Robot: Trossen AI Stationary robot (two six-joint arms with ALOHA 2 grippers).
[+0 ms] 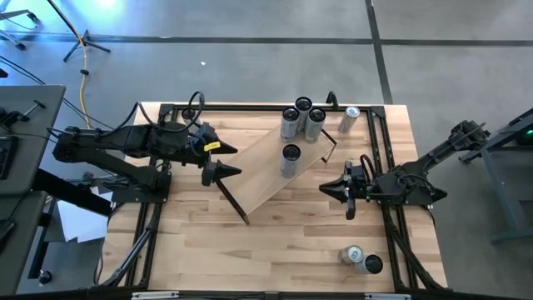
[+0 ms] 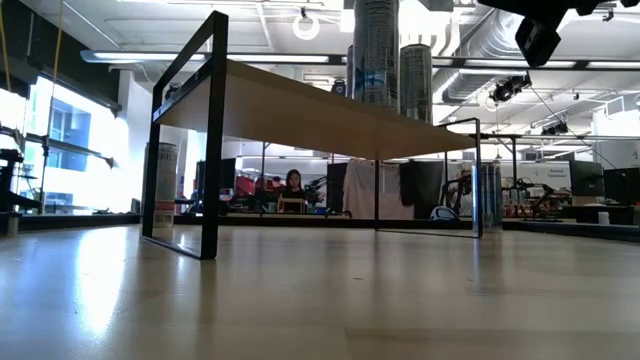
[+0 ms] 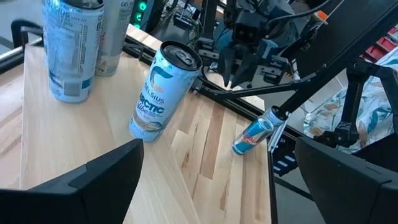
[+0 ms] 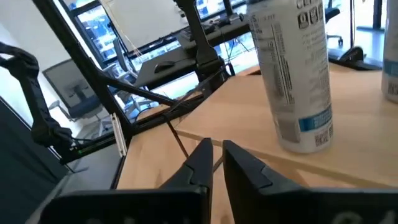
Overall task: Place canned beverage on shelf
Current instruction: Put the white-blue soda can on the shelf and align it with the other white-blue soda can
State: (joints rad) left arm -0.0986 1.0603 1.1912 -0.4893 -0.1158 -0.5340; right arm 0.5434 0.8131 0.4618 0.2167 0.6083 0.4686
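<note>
Beside the shelf [image 1: 275, 171], right tool [image 1: 333, 188] clenched empty; left tool [image 1: 235, 160] spread wide.

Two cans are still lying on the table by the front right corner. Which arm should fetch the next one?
Right, probably. The right gripper, shut and empty beside the shelf, sits on the same side as the two loose cans. The left gripper, open, waits across the shelf.

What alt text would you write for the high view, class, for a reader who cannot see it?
Four upright cans stand on a pale wood shelf set diagonally on a butcher-block table. The open left gripper and shut right gripper flank it, both empty.
</note>
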